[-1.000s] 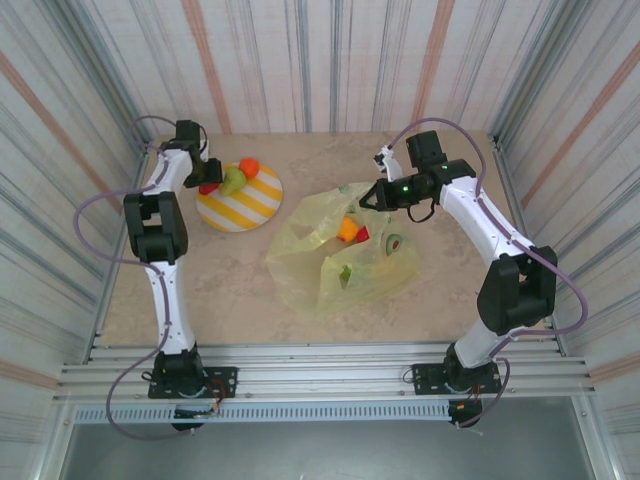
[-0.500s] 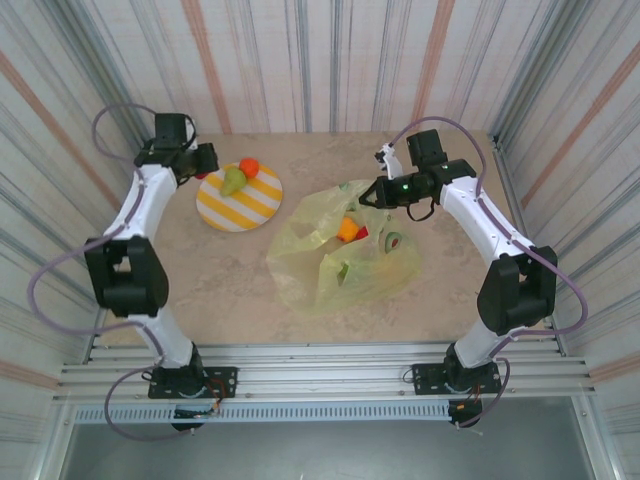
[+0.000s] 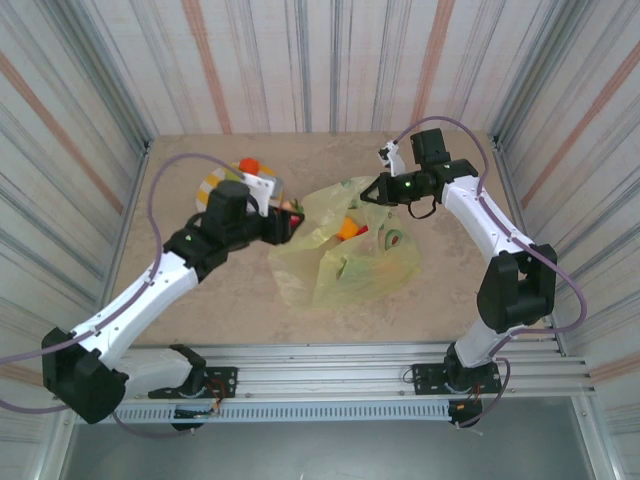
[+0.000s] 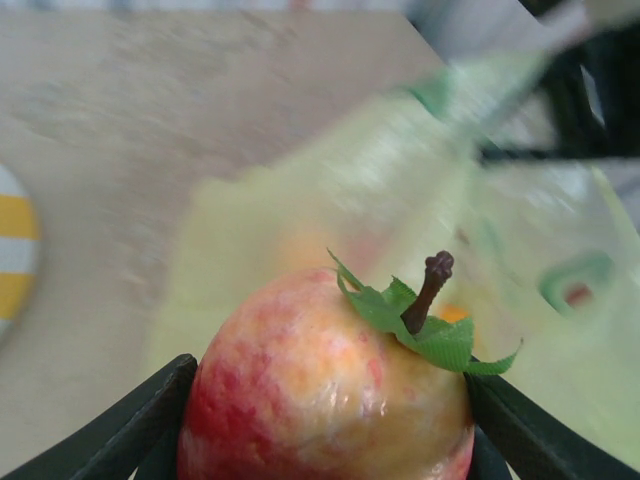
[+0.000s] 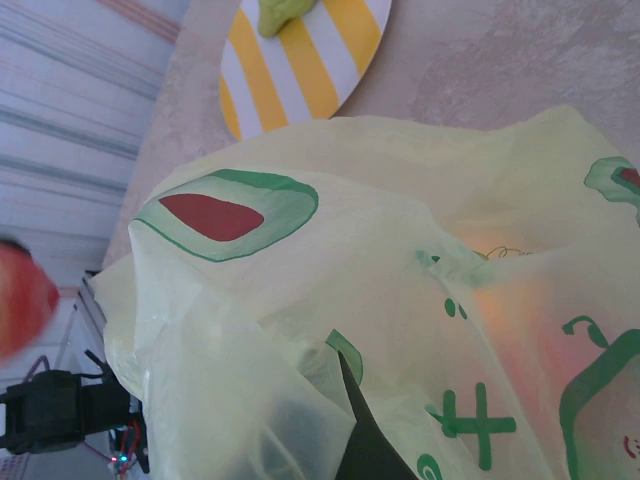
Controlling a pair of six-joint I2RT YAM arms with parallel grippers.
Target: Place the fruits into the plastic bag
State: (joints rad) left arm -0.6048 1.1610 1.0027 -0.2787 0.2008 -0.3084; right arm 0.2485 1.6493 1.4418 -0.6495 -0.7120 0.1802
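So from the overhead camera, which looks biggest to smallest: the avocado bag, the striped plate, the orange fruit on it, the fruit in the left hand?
1. Plastic bag.
2. Striped plate, partly under the left arm.
3. Orange fruit and the reddish fruit in the left hand: both tiny, the held one half hidden, so unranked.

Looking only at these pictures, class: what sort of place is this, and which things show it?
Probably a robot test cell: striped panel walls box in a table, a left arm and right arm are bolted to a metal rail, and the fruit looks like a toy.
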